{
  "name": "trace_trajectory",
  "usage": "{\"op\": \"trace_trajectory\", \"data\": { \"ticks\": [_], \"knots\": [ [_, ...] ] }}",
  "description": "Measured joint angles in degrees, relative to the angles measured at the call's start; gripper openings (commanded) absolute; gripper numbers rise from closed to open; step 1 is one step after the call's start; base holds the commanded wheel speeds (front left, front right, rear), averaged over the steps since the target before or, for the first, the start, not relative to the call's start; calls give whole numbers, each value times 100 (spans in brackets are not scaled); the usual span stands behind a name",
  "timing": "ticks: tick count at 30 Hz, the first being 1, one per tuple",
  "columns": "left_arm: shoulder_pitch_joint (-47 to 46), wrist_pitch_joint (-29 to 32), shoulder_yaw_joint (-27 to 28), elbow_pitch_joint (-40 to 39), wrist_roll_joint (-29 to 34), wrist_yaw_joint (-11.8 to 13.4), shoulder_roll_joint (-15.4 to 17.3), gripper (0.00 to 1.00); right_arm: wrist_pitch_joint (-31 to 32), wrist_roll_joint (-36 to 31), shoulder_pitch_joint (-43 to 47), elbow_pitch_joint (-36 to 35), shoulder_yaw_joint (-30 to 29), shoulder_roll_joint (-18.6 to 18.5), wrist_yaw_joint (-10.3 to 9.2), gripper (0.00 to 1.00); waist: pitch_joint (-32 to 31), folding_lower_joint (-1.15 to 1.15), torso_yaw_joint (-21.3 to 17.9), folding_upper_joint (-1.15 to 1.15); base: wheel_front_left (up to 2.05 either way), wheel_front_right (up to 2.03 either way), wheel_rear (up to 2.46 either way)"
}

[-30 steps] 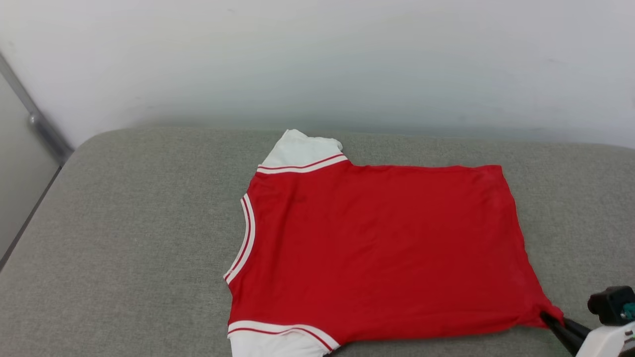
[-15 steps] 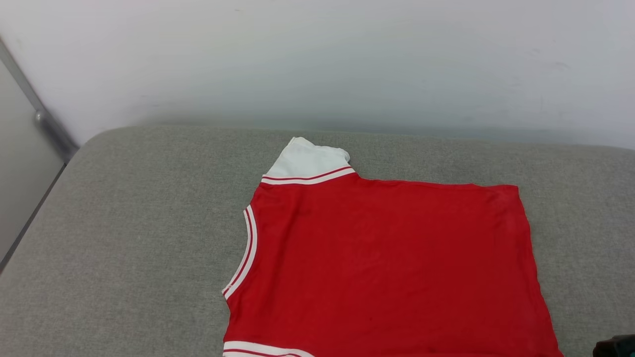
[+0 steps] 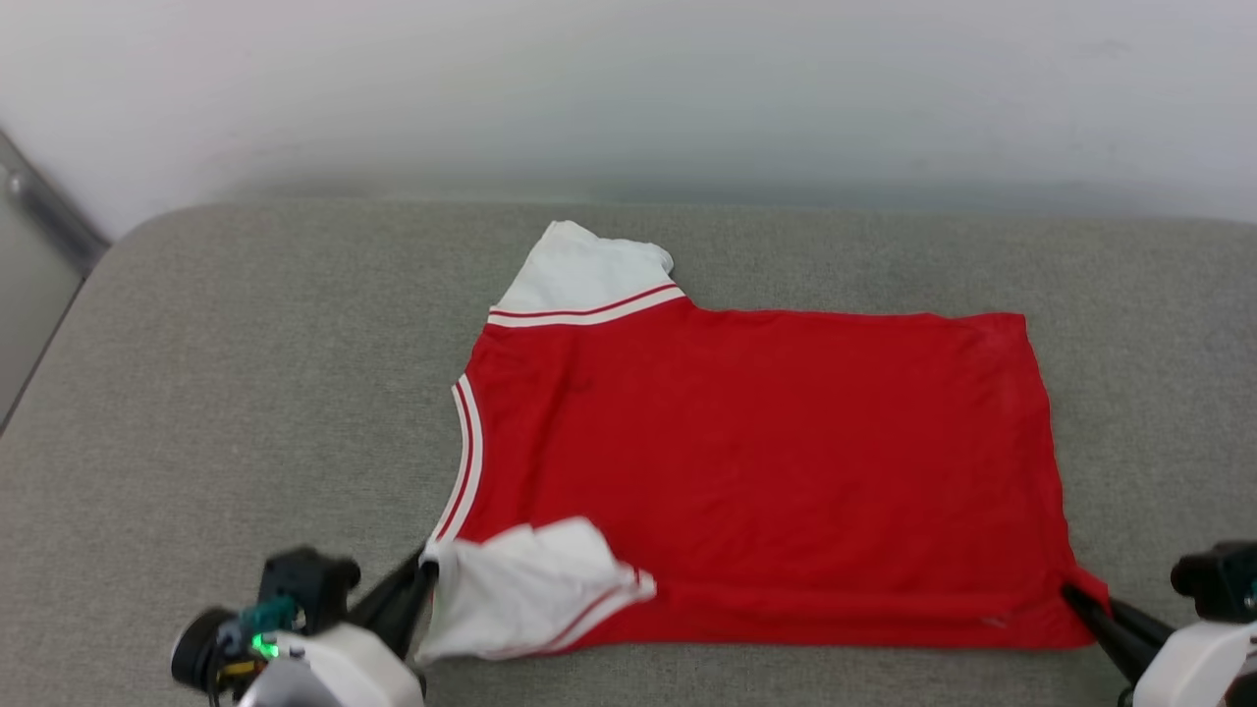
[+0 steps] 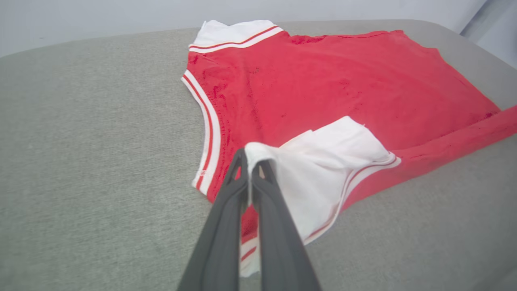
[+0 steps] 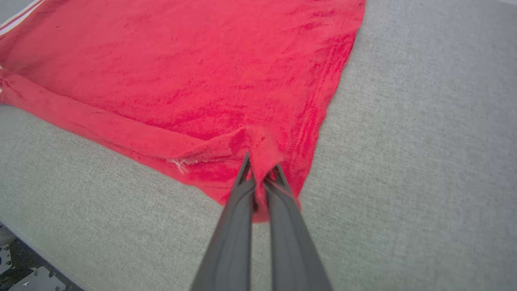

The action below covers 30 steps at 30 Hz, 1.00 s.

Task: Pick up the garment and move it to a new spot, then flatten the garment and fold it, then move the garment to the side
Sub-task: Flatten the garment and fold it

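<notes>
The garment (image 3: 766, 452), a red jersey with white sleeves and red-and-white striped trim, lies spread on the grey cushion with its plain red side up. My left gripper (image 3: 424, 571) at the lower left is shut on the near white sleeve (image 3: 530, 589), which is lifted and folded over onto the red body. In the left wrist view the sleeve (image 4: 323, 161) is pinched between the shut fingers (image 4: 226, 210). My right gripper (image 3: 1075, 597) at the lower right is shut on the garment's near hem corner (image 5: 262, 149), bunched between the fingers (image 5: 242, 214).
The grey cushion (image 3: 245, 393) reaches back to a pale wall (image 3: 628, 88). Its left edge drops beside a metal rail (image 3: 49, 216). Bare cushion lies left of the garment and along the right side (image 3: 1159, 393). In the right wrist view the cushion's near edge (image 5: 36, 258) falls away.
The head camera has tilted, bringing both grippers into view. The near white sleeve, flat a second ago, is now lifted and folded onto the red body by my left gripper. The right gripper still holds the corner.
</notes>
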Motion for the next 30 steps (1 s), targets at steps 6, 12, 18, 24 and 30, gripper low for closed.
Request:
{"op": "trace_trajectory", "data": {
  "ticks": [6, 12, 18, 24, 30],
  "knots": [
    [-928, 164, 40, 555, 105, -345, -151, 0, 167, -15, -531, -38, 41, 26, 0, 0, 275, 0, -96, 0, 0, 0, 0],
    [-1622, 208, 40, 1129, 249, -622, -259, 0, 220, 0, -1055, 45, 171, 18, 0, 0, 609, 0, -185, 0, 0, 0, 0],
    [-2072, 146, 60, 1773, 269, -812, -410, 0, 200, 19, -1532, 354, 297, 34, 1, 0, 984, 0, -237, 0, 0, 0, 0],
    [-2379, 166, -36, 2508, 254, -1057, -669, 0, 220, 45, -1922, 782, 627, 113, 0, 0, 1338, 0, -264, 0, 0, 0, 0],
    [-2551, 140, -243, 3277, 253, -1355, -994, 0, 110, 130, -2189, 1050, 921, 134, 0, 0, 1473, 0, -301, 0, 0, 0, 0]
  ]
}}
